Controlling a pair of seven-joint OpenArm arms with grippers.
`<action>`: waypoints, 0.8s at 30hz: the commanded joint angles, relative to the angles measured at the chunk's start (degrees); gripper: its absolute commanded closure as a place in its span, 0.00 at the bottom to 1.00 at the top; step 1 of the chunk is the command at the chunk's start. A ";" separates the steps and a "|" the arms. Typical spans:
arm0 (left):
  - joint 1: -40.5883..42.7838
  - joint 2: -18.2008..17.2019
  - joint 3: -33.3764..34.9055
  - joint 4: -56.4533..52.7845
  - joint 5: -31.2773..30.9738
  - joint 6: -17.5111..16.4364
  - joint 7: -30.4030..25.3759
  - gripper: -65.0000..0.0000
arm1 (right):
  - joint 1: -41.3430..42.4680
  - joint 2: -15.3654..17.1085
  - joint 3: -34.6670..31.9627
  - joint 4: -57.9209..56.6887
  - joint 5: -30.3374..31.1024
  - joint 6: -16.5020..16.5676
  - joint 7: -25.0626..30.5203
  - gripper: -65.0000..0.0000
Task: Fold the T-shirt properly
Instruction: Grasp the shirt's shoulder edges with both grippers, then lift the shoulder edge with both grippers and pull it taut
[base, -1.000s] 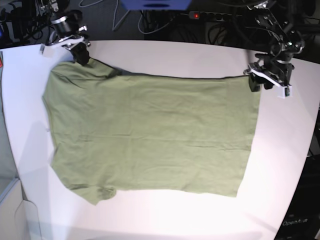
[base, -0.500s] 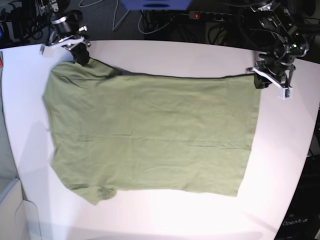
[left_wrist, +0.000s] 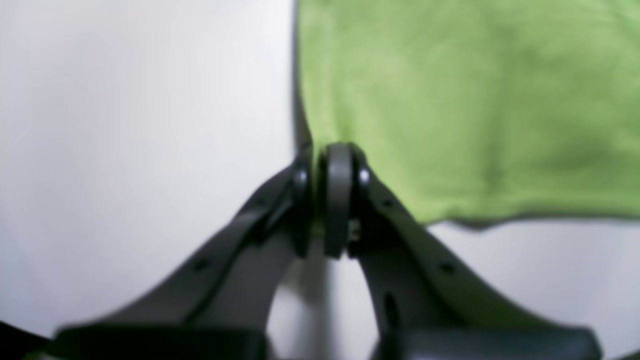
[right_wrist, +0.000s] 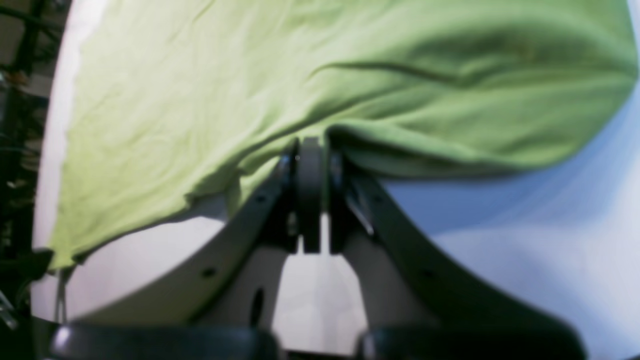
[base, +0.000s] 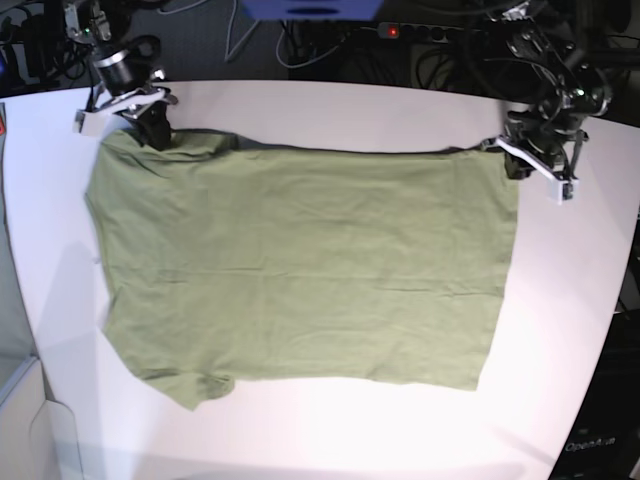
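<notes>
The olive-green T-shirt (base: 300, 270) lies spread flat on the white table (base: 330, 105), sleeves toward the left. My left gripper (base: 512, 163) is at the shirt's far right corner. In the left wrist view the left gripper (left_wrist: 330, 155) is shut, with the corner of the T-shirt (left_wrist: 475, 100) pinched between its tips. My right gripper (base: 152, 130) is at the far left corner by the sleeve. The right wrist view shows the right gripper (right_wrist: 310, 147) shut on a raised fold of the T-shirt (right_wrist: 250, 75).
Cables and a power strip with a red light (base: 392, 32) run behind the table's far edge. A blue object (base: 310, 8) sits at the top centre. The table's curved edge (base: 600, 330) drops off at the right. A grey box (base: 20, 410) stands at lower left.
The left gripper has closed onto the shirt's far right corner. The right gripper has shifted slightly left and toward the camera, drawing the far left corner with it.
</notes>
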 joint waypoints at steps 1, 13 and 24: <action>-0.35 -0.03 -0.02 2.10 -0.89 -0.14 -1.10 0.93 | -0.06 0.47 0.29 0.94 -0.42 0.63 1.28 0.99; -1.67 0.67 -0.46 4.74 -0.89 -0.14 -1.10 0.93 | 3.90 2.14 0.29 1.03 -0.69 0.63 1.01 0.99; -6.41 0.32 -0.46 4.30 -0.80 -0.14 3.82 0.94 | 9.52 4.95 0.20 1.03 -0.69 0.63 0.22 0.99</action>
